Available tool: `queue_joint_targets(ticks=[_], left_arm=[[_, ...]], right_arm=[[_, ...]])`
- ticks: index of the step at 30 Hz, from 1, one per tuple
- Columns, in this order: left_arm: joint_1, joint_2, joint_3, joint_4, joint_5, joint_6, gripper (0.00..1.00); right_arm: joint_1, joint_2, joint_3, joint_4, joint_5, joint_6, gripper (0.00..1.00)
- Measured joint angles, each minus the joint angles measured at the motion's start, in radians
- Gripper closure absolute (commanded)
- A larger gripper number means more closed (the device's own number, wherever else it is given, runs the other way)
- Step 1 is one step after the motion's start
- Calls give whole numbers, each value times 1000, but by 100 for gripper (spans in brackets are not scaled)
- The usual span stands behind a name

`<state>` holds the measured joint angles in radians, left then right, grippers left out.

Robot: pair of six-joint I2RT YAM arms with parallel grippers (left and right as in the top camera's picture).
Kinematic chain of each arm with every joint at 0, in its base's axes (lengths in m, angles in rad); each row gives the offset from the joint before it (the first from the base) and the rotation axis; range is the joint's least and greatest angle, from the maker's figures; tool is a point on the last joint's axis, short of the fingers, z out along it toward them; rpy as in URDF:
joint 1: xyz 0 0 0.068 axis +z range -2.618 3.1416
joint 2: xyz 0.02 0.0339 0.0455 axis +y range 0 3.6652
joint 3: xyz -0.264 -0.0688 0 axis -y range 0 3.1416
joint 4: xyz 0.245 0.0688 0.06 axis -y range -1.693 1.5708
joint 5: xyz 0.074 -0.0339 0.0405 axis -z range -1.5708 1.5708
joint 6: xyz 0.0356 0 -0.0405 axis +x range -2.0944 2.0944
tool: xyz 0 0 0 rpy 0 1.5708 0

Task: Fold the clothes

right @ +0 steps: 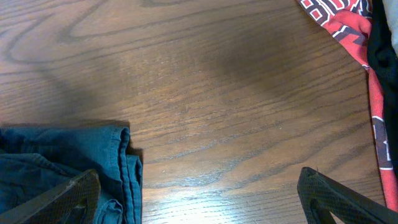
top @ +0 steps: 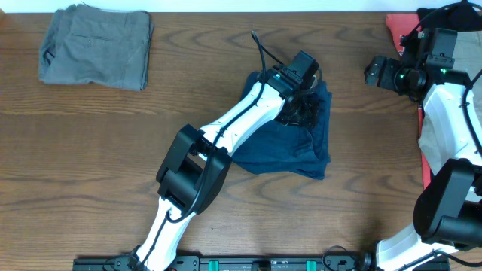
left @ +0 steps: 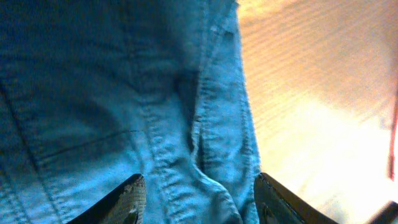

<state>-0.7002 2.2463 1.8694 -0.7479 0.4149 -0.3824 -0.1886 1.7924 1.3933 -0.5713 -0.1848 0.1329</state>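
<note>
The dark navy shorts (top: pixel 290 143) lie rumpled at the middle of the table, partly folded over. My left gripper (top: pixel 304 105) points down onto their upper right part. In the left wrist view its jaws (left: pixel 202 202) stand apart over a stitched ridge of the navy shorts (left: pixel 124 93), with no pinch showing, so it is open. My right gripper (top: pixel 374 73) hovers to the right of the shorts. It is wide open (right: pixel 199 193) over bare wood. Its left finger (right: pixel 68 199) is above the hem of the navy shorts (right: pixel 62 155).
Grey folded shorts (top: pixel 96 47) rest at the far left corner. A red printed garment (top: pixel 398 30) and a beige cloth (top: pixel 428 143) lie along the right edge by the right arm's base. The red print (right: pixel 339 25) and a black cloth (right: pixel 382 43) show in the right wrist view.
</note>
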Motion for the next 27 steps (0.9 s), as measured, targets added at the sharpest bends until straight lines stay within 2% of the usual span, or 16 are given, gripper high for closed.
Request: queue_joint_targets(ticks=[2,4,8,9,10,13,17,22,27], left_arm=[[2,0,0,-7,14,0,44],[8,0,0,-26,26,-1,53],[49,-2,0,-97,35,0,81],[68,-2,0,-129,35,3,91],[85,-2,0,-158,32,3,94],[144,-2,-3,-241,19,13,94],[172,-2,-24,-256,6,13,94],[119,-2,-85,-219,4,12,94],[38,-2,-148,-116,4,-11,94]], right_arm=[[0,0,0,0,0,0,1],[0,0,0,0,0,0,1],[0,0,0,0,0,0,1],[0,0,0,0,0,0,1],[0,0,0,0,0,0,1],[0,0,0,0,0,0,1],[0,0,0,0,0,0,1],[0,0,0,0,0,0,1],[0,0,0,0,0,0,1]])
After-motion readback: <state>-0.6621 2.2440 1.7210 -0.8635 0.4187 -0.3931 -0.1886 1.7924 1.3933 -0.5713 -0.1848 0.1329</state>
